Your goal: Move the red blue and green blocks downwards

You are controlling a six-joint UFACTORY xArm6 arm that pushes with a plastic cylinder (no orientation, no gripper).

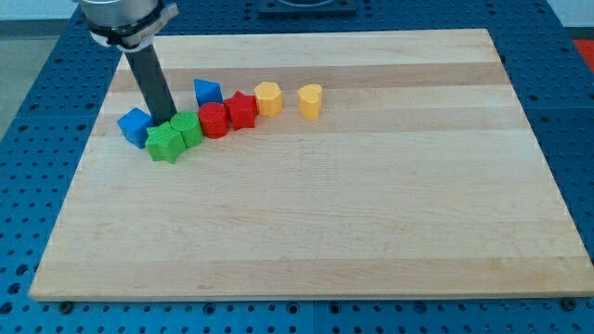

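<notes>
My rod comes down from the view's top left, and my tip (165,121) rests on the board just above the two green blocks and to the right of the blue cube (135,126). A green star-shaped block (166,144) sits lowest, touching a green round block (187,129). To its right lie a red round block (213,120) and a red star-shaped block (241,109), all in a touching diagonal row. A blue triangular block (207,91) stands apart above the row.
A yellow hexagonal block (268,97) touches the red star's right side. A yellow heart-shaped block (310,100) lies apart further right. The wooden board (371,213) lies on a blue perforated table (575,139).
</notes>
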